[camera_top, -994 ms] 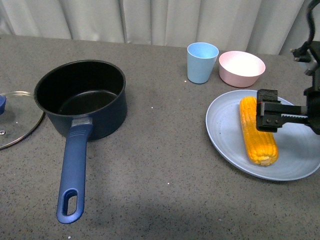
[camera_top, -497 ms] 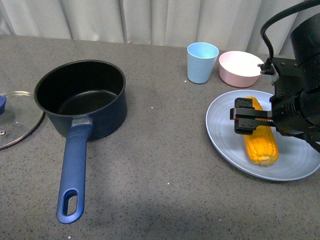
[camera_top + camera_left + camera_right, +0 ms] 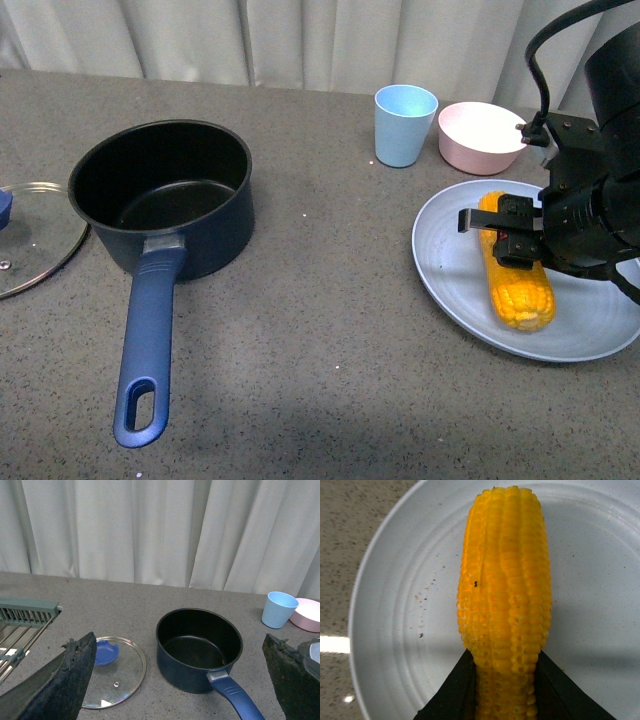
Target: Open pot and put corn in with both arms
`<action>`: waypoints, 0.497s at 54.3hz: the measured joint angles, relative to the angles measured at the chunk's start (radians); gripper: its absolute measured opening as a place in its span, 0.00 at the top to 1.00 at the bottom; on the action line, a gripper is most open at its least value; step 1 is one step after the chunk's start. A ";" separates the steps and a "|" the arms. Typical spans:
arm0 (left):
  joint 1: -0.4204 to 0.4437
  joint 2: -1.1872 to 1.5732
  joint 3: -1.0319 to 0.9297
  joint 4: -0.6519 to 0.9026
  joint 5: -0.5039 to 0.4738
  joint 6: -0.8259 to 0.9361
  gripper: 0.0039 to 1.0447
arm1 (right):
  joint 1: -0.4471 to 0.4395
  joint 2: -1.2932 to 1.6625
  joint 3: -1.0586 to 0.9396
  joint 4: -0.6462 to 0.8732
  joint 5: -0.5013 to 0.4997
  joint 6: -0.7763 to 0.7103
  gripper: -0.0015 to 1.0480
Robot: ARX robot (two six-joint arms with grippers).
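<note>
Lying lengthwise on the pale blue plate (image 3: 445, 290), the corn (image 3: 520, 290) is being grasped by the right gripper (image 3: 508, 238). Its jaws are being pressed against both flanks of the cob, as the right wrist view is showing, where the black fingers (image 3: 455, 690) are seen tight along the kernels. The cob is being kept flat on the plate, with its near end left uncovered.

The pot (image 3: 165, 190) is being left open on the left part of the grey bench (image 3: 330, 330), well apart from the plate, its black inside bare and its long blue handle (image 3: 148, 340) being pointed toward the robot. The glass lid (image 3: 35, 240) is being rested flat on the bench just beside the pot, on its left, with the blue knob (image 3: 106, 651) up.

The left gripper (image 3: 177, 640) is being held above the bench, facing the pot and lid, its jaws being kept spread wide with nothing between them.

A light blue cup (image 3: 405, 125) and a pink bowl (image 3: 483, 137) are being kept upright side by side behind the plate. A dish rack (image 3: 25, 612) is being shown at the bench's left edge.
</note>
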 joint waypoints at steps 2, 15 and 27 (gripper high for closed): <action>0.000 0.000 0.000 0.000 0.000 0.000 0.06 | -0.003 -0.020 -0.006 -0.003 -0.021 0.014 0.78; 0.000 0.000 0.000 0.000 0.000 0.000 0.06 | 0.019 -0.170 -0.006 0.039 -0.152 0.109 0.83; 0.000 0.000 0.000 0.000 0.000 0.000 0.06 | 0.165 -0.127 0.129 0.043 -0.256 0.246 0.86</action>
